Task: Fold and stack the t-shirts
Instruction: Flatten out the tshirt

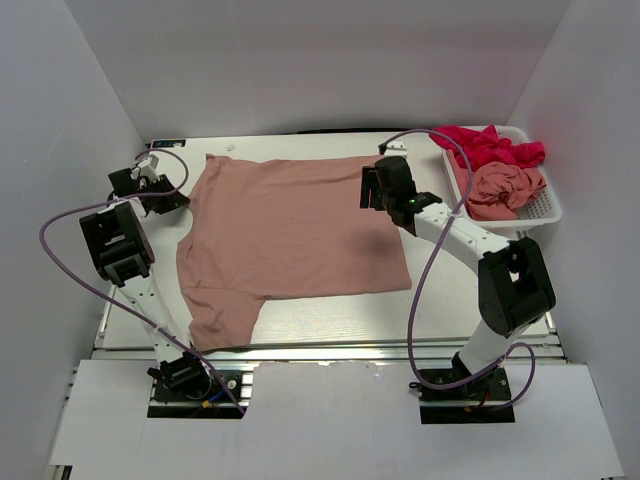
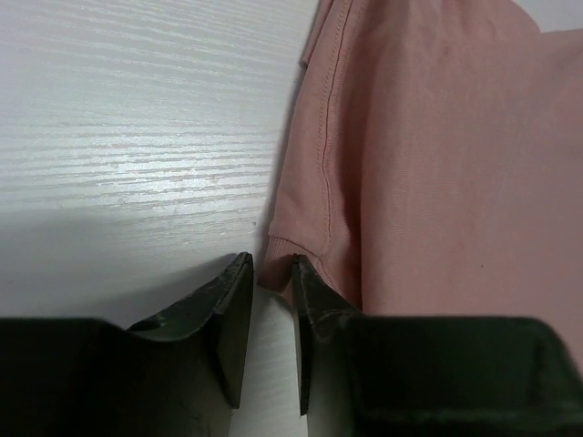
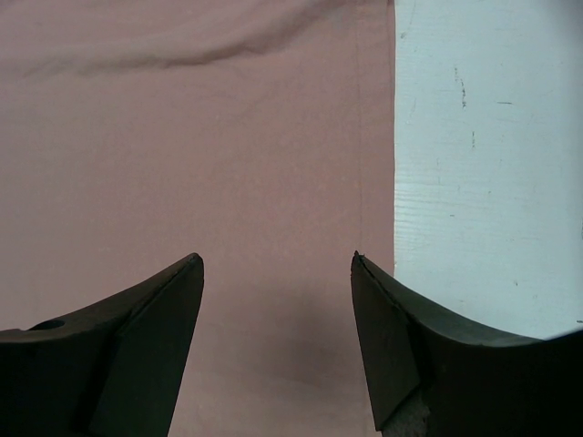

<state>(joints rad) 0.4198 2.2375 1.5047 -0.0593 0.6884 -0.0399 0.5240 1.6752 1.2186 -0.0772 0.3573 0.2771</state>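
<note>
Working on dusty salmon-pink cotton t-shirt (image 1: 300, 225), lying spread flat mid white worktop (image 1: 330, 318). Judging it light, limp, drooping if lifted at one point; pinching sleeve hem and bottom-hem edge likely best. Holding left gripper (image 2: 271, 259) narrowly apart at sleeve hem, clamping nothing; hovering right gripper (image 3: 275, 256) wide apart over opposite edge. Finding bare worktop nearside; minding white mesh basket (image 1: 548, 205) far right.

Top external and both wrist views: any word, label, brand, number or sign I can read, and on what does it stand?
No text can be read in any view.
Spread pink t-shirt: plain, no print or tag showing.
White basket, with the magenta t-shirt and crumpled pink t-shirt in it: no lettering.
Small dark strip at the table's far left edge: perhaps a label, too small to read.
</note>
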